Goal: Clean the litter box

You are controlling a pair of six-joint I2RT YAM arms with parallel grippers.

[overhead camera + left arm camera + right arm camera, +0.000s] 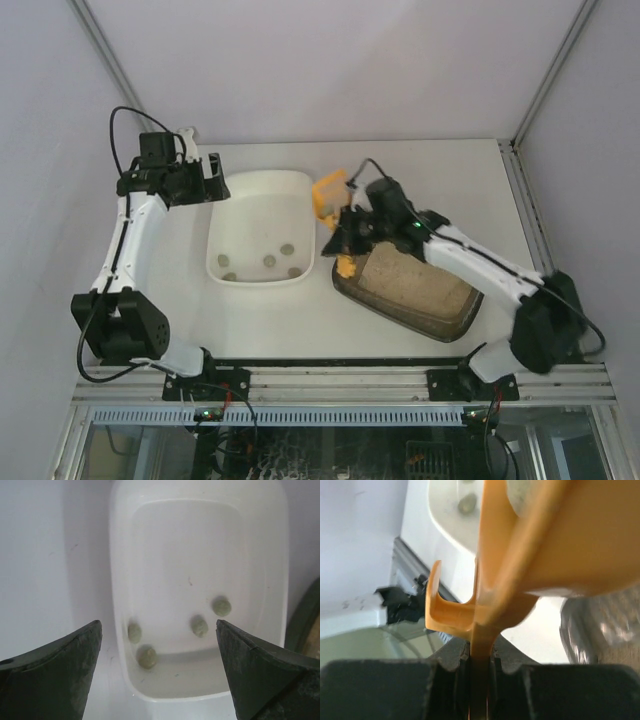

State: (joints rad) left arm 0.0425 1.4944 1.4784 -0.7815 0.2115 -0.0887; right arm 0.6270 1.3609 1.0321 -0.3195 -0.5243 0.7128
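Table (450,170): litter box (400,313) lower right in top view, angled, sand inside. White tub (265,178) just left of it. Right fingers (452,680) clamped on orange scoop (545,540), head near tub's right rim. Left fingers (260,675) wide apart over tub, five clumps (200,626) inside. Suggest keeping scoop level, clearing rim before tipping

The white rounded plastic tub (216,240) sits in the middle of the top view, on the white table (450,190). Five small round greenish lumps (269,261) lie in its lower end. Just right of the tub, toward the lower right, sits the dark brown-grey plastic litter box (455,322) with sand in it. My left claw (210,180) hangs by the tub's upper left corner. My right claw (350,225) is between tub and litter box, at the box's upper left end, with the orange plastic scoop (328,193) in it.
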